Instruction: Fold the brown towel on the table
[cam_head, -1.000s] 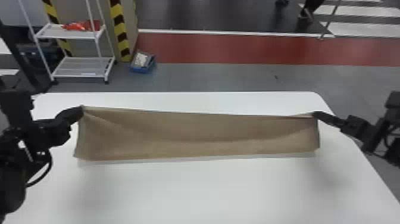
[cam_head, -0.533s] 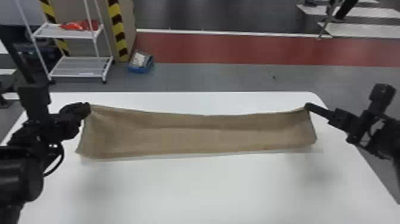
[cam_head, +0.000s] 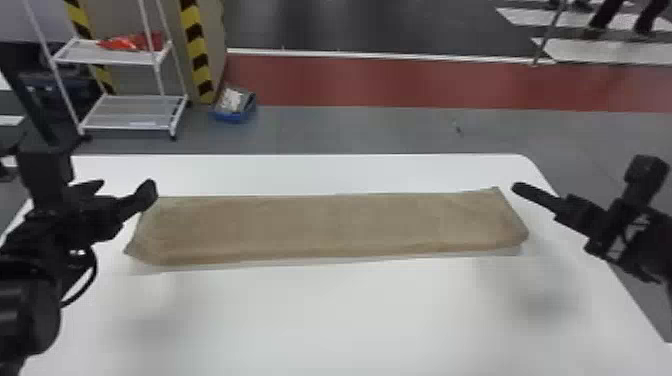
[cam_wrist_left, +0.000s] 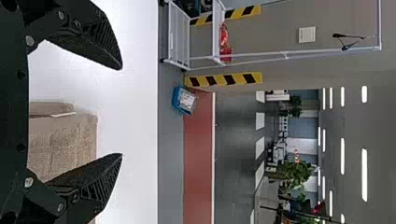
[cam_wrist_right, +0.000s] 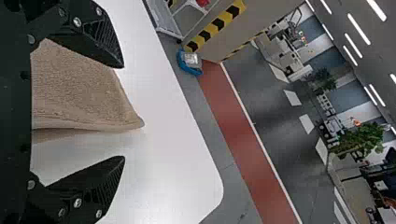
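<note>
Left tool (cam_head: 125, 187), right tool (cam_head: 530, 193) spread wide, empty; brown towel (cam_head: 325, 227) on white table (cam_head: 325, 315); rack (cam_head: 130, 112) beyond.

Head view: the left gripper (cam_head: 125, 185) hides the far left corner of the brown towel (cam_head: 325, 227). The near edge of the table (cam_head: 330, 320) is cut off; contents of the blue bin (cam_head: 234, 118) are blurred.

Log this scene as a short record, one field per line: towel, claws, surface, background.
towel: brown towel, a long strip lying left to right, unheld
left claw: open, by the strip's far left corner
right claw: open, just off its far right corner
surface: white table
background: white shelf rack with a red item on its upper shelf; blue box on the floor beside it
</note>
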